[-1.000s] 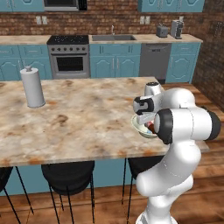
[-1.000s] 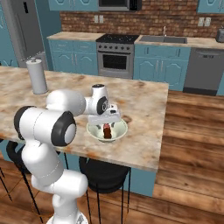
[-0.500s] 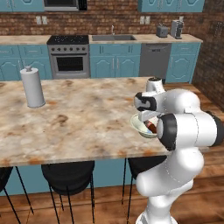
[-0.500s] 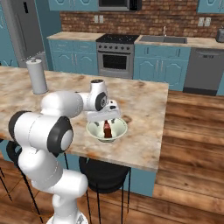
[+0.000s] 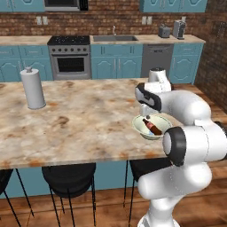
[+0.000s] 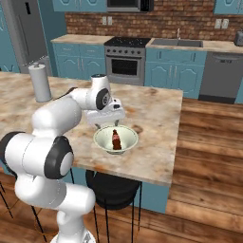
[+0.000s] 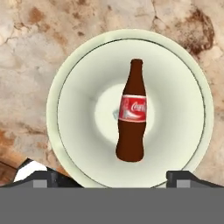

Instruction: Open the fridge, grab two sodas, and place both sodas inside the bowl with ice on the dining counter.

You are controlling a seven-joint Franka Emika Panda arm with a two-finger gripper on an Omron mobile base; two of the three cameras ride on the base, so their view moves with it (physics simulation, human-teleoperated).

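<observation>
While the arm waits: the gripper [image 6: 107, 115] hangs just above the bowl [image 6: 102, 141], with nothing in it
Gripper: its two finger tips [image 7: 43, 177] stand wide apart, one at each side of the bowl's near rim in the hand view
Soda: one dark brown bottle [image 7: 132, 111] with a red label lies flat in the middle of the bowl, neck pointing away from the finger tips
Bowl: pale and round, it sits on the dining counter [image 5: 75, 119] near the edge, above a black stool [image 5: 68, 175]
Ice: no blue bits can be made out in the bowl
Other soda: only this one bottle lies in the bowl, so the job looks about half done
Fridge: the tall grey fridge [image 6: 27, 32] stands far off at the back left of the right base view
Paper roll: the white roll [image 5: 32, 88] stands well apart from the bowl
Could go wrong: if the arm swings low as it leaves, the finger tips may catch the rim and push the bowl toward the near edge
Could go wrong too: a second bottle dropped on top may roll off the first one and out of the bowl
</observation>
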